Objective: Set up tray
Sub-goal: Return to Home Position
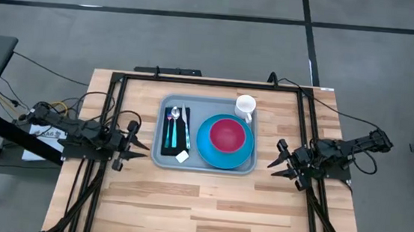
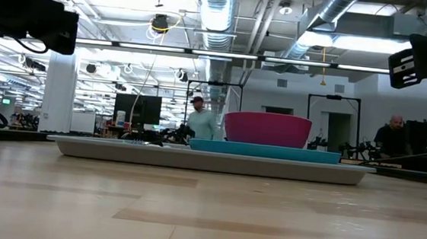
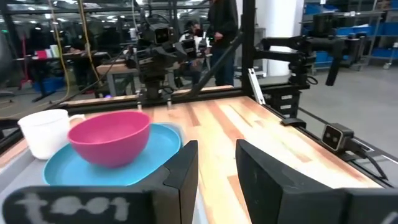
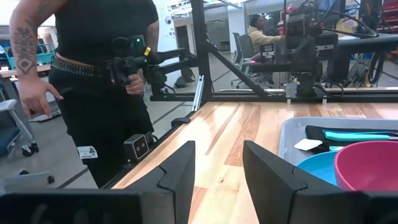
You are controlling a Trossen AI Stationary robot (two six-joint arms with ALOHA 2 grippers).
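The left end effector (image 1: 138, 146) is seen released, fingers parted, just beside the tray's left rim. The tray (image 1: 206, 106) is set mid-worktop (image 1: 206, 206), loaded with a black napkin (image 1: 177, 147) bearing cutlery, a blue plate (image 1: 222, 158) under a pink bowl (image 1: 227, 134), and a white cup (image 1: 245, 105). The right end effector (image 1: 278, 162) is likewise released, near its right rim.

The tray (image 1: 209, 106) is grey-blue. On it, a black napkin (image 1: 165, 148) carries light-blue-handled cutlery (image 1: 172, 133), and a magenta bowl (image 1: 227, 134) sits on a bright-blue plate (image 1: 222, 159). The cup (image 1: 245, 105) in the tray's corner is white. The worktop (image 1: 183, 212) under the tray is pale wood in tan strips.
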